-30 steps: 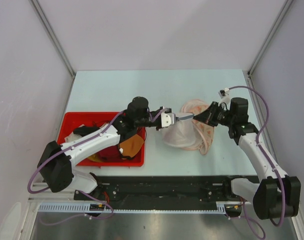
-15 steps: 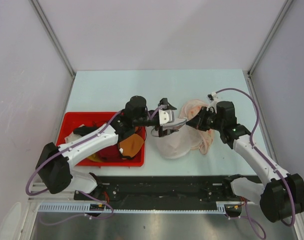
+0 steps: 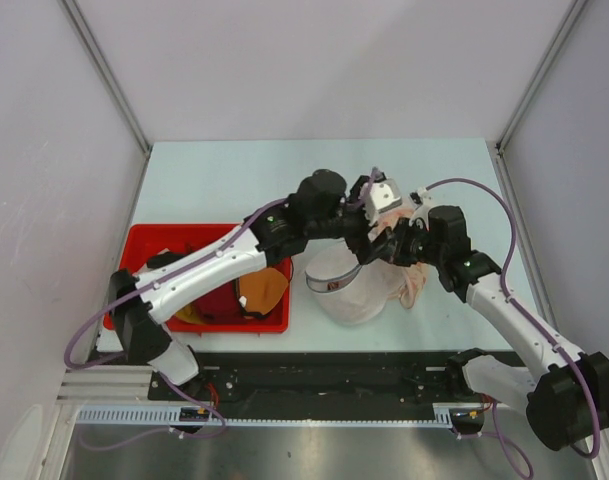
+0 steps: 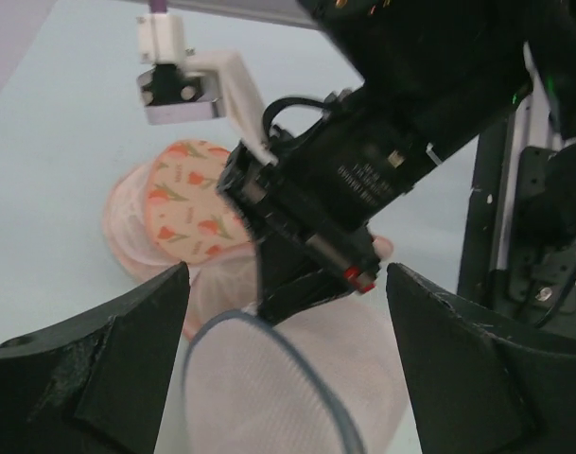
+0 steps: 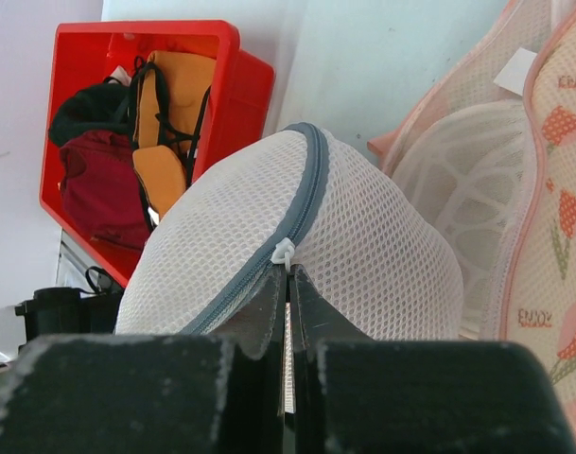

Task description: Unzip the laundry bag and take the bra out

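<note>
- The right gripper [image 5: 288, 282], at the bottom centre of the right wrist view, has its fingers pressed together on the white zip pull [image 5: 283, 253], as far as I can judge from the tab sitting right at the tips.
- The laundry bag [image 5: 363, 255] bulges just above them, filling the middle of the frame. Its grey zip track [image 5: 306, 189] curves up and over the dome. I cannot tell which stretch is already undone.
- The bra cannot be made out with any certainty. Most or all of it is presumably inside the white mesh.
- The left gripper [image 4: 280, 279] hovers over the bag with its fingers wide apart, holding nothing.
- For this step, the pull should follow the curve of the track rather than go straight, or the soft mesh will simply lift and drag along.
- The free gripper would do well to pin the bag's rim opposite the pull, giving the zip something to work against.
- At right, the pinkish mesh bag [image 5: 552, 218] lies touching the laundry bag.
- Farthest, in the upper left, the red bin [image 5: 254, 80] holds an orange bra [image 5: 174, 85] and a maroon bra [image 5: 94, 189] on the table [image 5: 382, 57].
</note>
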`<state>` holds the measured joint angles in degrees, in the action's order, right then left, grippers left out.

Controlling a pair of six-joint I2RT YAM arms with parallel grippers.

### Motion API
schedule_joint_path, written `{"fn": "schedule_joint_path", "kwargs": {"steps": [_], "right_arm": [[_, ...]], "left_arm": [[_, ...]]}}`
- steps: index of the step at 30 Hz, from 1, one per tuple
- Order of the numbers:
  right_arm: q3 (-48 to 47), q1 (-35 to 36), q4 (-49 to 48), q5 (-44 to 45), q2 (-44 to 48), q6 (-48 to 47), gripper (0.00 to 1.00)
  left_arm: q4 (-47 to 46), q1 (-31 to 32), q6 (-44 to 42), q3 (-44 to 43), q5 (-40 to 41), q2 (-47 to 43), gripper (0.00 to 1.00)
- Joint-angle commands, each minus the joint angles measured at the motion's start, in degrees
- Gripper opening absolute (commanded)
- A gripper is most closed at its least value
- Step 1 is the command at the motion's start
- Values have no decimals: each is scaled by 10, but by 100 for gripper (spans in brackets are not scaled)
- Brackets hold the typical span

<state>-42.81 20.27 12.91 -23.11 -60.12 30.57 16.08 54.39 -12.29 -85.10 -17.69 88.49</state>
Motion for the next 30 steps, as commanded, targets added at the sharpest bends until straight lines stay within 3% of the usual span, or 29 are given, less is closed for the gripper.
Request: {"fn": "schedule_joint_path", "kwargs": {"steps": [1, 6, 17, 20, 23, 24, 25, 30], "right_arm": [[-10, 6, -24, 11, -5, -3, 0], [-12, 6, -19, 11, -5, -6, 0], [-15, 5, 9, 25, 23, -11, 0], [-17, 2, 16, 25, 35, -11, 0], [-18, -6, 27, 27, 44, -21, 0], [-17, -10, 38, 32, 44, -24, 0], [-17, -26, 41, 29, 46, -30, 0], [-13, -112, 34, -30, 49, -31, 0]], "left_arm": [[163, 50, 114, -86, 125, 58, 91], [176, 65, 170, -59, 201, 63, 92], [92, 64, 207, 32, 223, 70, 87], [100, 65, 193, 23, 232, 84, 74], [73, 65, 171, 42, 236, 75, 31], [66, 64, 162, 48, 231, 71, 6], [60, 64, 155, 51, 231, 64, 0], [40, 64, 74, 78, 182, 26, 0]]}}
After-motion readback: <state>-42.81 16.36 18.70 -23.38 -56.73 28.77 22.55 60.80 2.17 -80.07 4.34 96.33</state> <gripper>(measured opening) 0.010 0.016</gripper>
